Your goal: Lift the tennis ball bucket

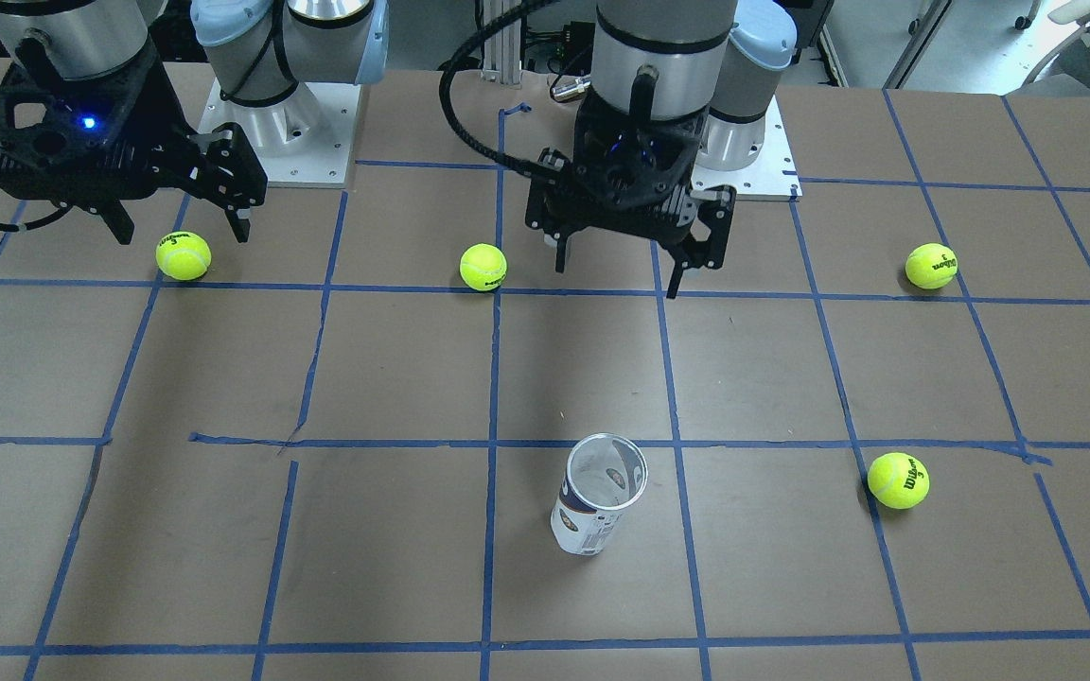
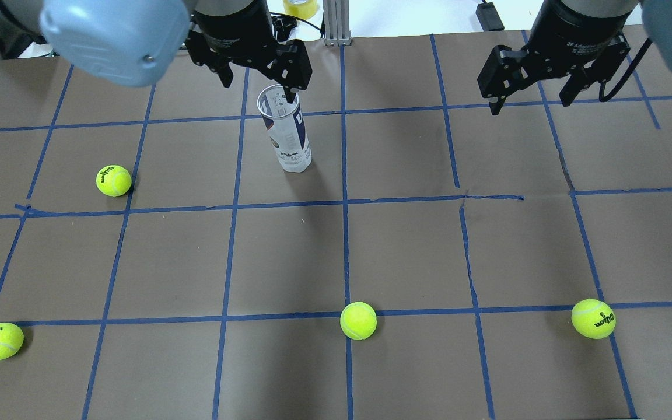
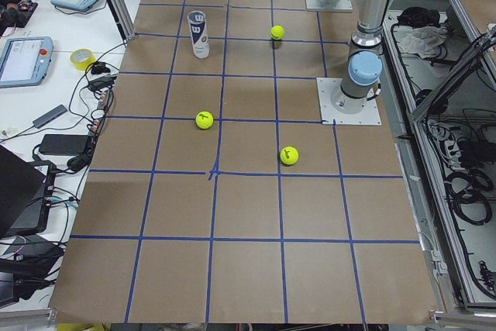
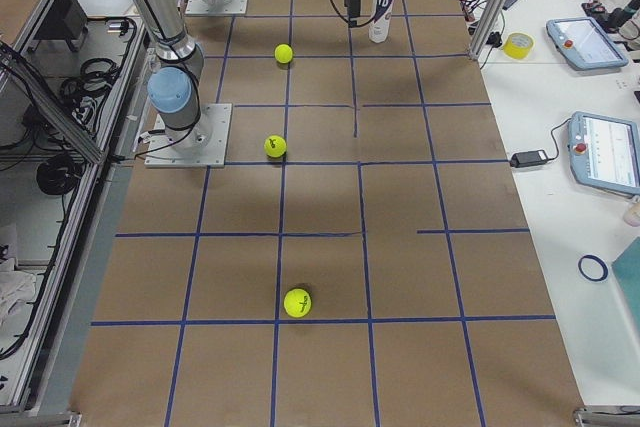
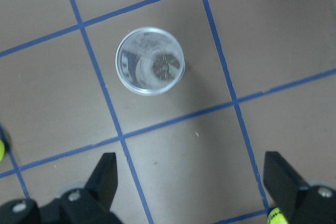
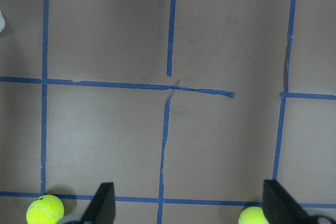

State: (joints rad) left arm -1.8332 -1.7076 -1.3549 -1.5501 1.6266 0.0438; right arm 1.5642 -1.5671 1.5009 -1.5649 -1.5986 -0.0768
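Observation:
The tennis ball bucket (image 2: 287,133) is a clear can with a white and navy label. It stands upright with its top open on the far side of the table, and also shows in the front view (image 1: 597,506) and the left wrist view (image 5: 150,61). It looks empty. My left gripper (image 2: 259,84) is open and hangs high over the table, empty (image 1: 619,274). In the left wrist view the can lies ahead of the open fingers (image 5: 105,177), not between them. My right gripper (image 2: 531,104) is open and empty, far to the can's right (image 1: 183,227).
Several yellow-green tennis balls lie loose on the brown paper marked with a blue tape grid: one left of the can (image 2: 114,180), three along the near row (image 2: 0,341) (image 2: 358,320) (image 2: 593,318). Two of them show at the bottom of the right wrist view (image 6: 45,208) (image 6: 252,216).

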